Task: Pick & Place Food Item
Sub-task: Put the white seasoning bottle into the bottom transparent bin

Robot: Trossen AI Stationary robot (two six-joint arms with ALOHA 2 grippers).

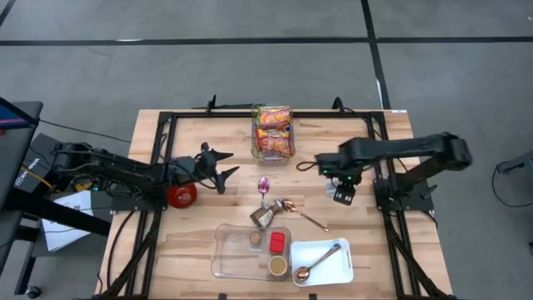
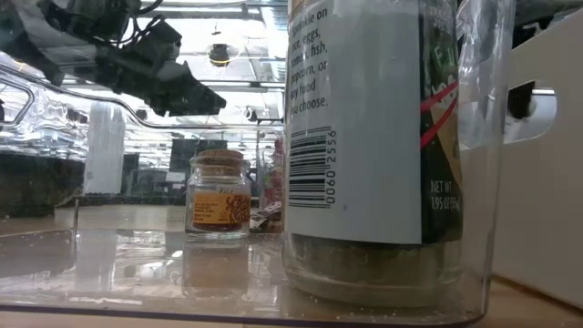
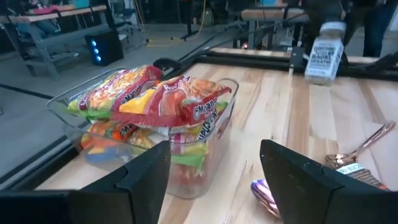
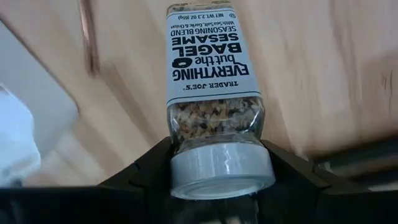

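The right gripper point(image 1: 343, 192) is clamped on a jar of Everything but the Bagel sesame seasoning point(image 4: 214, 93), its fingers pinching the grey cap end, with the jar held clear above the bare wood toward the right side of the table point(image 1: 391, 125), well apart from the right edge and about midway between front and back. So the pick looks done and the carry is the step in hand. The likely destination, as a judgement only, is the clear plastic tray point(image 1: 226, 250) near the front edge, which already holds a red-lidded jar point(image 1: 276, 242) and a cork-stoppered spice jar point(image 2: 219, 194); the white dish point(image 1: 333, 265) just beside it holds a copper spoon point(image 1: 318, 261). The next move would call for swinging the jar toward the front-centre of the table, passing over the loose spoons point(image 1: 287, 206) lying in the middle, then lowering it upright into a free part of the tray before the fingers part. The left gripper point(image 1: 218, 169) waits with its fingers spread and empty toward the left side, facing the clear bin of ramen packets point(image 3: 163, 118) at the back edge, a red object point(image 1: 181, 194) beside its arm.
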